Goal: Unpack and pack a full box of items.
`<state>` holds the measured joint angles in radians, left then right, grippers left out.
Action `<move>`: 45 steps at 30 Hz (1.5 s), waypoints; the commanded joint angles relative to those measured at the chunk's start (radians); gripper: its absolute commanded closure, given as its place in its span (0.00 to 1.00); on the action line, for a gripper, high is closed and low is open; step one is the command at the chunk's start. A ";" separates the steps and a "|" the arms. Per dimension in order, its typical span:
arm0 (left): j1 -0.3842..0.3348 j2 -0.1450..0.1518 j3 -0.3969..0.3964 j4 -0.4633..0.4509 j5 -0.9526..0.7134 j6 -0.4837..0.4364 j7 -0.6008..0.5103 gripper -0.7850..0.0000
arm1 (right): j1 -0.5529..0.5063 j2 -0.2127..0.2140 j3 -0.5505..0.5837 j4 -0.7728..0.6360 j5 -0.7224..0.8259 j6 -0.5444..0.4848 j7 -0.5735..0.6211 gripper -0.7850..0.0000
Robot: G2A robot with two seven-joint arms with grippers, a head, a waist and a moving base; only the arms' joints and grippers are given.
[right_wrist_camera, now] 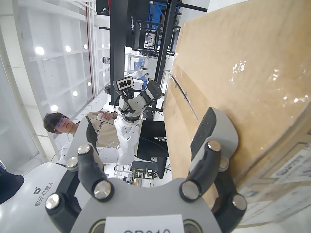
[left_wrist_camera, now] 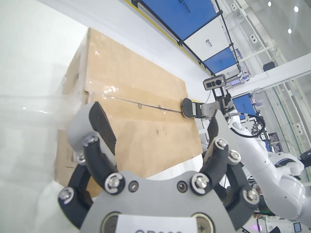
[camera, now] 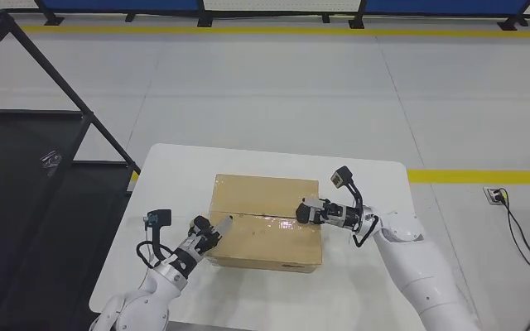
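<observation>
The left gripper [left_wrist_camera: 158,127] is spread wide and holds nothing. It sits at the left end of the box [camera: 265,223], level with its top, with the cardboard running away from between its fingers; whether either finger touches the box cannot be told. The right gripper [right_wrist_camera: 148,134] is also wide open and empty. It is at the opposite, right end of the box, where one finger [right_wrist_camera: 206,132] lies flat against the top of the cardboard and the other stands clear of the box in the air. Seen from the left wrist, that right gripper meets the box right at the far end of the seam [left_wrist_camera: 150,106].

The box is closed: its two top flaps meet along the seam, which runs lengthwise from one gripper to the other, and shiny clear tape [right_wrist_camera: 238,66] covers it. What is inside is hidden. The box stands flat near the middle of the white table [camera: 364,182], its long sides parallel to the table's far edge
</observation>
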<state>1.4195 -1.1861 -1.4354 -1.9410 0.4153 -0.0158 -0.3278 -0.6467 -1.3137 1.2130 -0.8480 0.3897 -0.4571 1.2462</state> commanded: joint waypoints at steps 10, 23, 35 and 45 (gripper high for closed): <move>0.029 0.003 -0.041 -0.018 -0.007 0.002 0.016 0.00 | 0.000 0.000 0.000 0.000 -0.001 0.000 0.000 0.00; -0.012 -0.016 -0.032 0.134 -0.168 0.118 0.106 0.00 | 0.000 0.000 0.000 0.000 -0.001 0.000 0.000 0.00; -0.069 -0.027 -0.078 0.279 -0.351 0.230 0.132 0.00 | 0.000 0.000 0.000 0.000 -0.001 0.000 0.000 0.00; -0.163 -0.047 -0.041 0.395 -0.504 0.264 0.142 0.00 | 0.000 0.000 0.000 0.000 -0.001 0.000 0.000 0.00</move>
<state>1.2772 -1.2316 -1.4767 -1.5786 -0.0669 0.2476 -0.1875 -0.6466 -1.3136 1.2130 -0.8481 0.3892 -0.4571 1.2462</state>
